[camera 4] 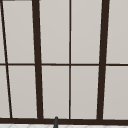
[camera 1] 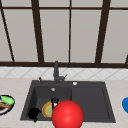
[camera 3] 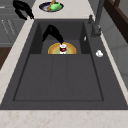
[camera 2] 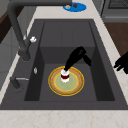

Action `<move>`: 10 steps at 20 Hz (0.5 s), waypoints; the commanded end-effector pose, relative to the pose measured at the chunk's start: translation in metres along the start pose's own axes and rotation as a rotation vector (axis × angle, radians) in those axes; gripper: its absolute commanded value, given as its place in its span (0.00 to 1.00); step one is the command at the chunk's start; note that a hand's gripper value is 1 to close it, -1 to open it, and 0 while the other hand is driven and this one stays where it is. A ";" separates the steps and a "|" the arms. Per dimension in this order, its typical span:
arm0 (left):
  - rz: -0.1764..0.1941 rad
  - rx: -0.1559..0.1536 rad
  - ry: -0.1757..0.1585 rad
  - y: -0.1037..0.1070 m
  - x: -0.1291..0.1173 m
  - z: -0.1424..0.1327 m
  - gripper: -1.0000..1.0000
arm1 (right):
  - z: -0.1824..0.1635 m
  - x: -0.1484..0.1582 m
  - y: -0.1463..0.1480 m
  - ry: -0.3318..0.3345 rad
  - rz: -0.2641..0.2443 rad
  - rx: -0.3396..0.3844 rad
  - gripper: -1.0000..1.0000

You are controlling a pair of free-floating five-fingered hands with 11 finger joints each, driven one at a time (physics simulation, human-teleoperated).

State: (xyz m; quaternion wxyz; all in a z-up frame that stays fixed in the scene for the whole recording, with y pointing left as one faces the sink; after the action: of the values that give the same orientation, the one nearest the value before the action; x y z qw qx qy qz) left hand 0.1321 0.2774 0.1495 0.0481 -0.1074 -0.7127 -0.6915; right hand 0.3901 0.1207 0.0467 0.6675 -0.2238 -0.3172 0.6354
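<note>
Left side view, frame centre: right hand is pinching a small white-and-red cup standing on the round yellow plate.

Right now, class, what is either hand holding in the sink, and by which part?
The right hand pinches the small white-and-red jar at its top, over the yellow plate. The left hand holds nothing.

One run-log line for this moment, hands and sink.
right hand: fingers on small jar | jar: upright on yellow plate, left sink basin | left hand: in air, front edge
</note>
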 end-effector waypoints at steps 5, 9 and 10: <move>0.000 0.000 0.000 0.000 0.000 0.000 0.50 | -0.025 -0.001 0.001 0.007 0.039 0.003 0.00; 0.000 0.000 0.000 0.000 0.000 0.000 0.50 | -0.040 0.004 0.002 0.024 0.052 0.019 0.00; 0.000 0.000 0.000 0.000 0.000 0.000 0.50 | -0.039 0.004 0.004 0.030 0.049 0.016 0.00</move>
State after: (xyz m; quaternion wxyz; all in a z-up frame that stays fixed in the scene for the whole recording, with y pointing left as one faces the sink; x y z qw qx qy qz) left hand 0.1321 0.2774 0.1495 0.0481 -0.1074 -0.7127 -0.6915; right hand 0.4131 0.1246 0.0230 0.6660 -0.2286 -0.3103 0.6387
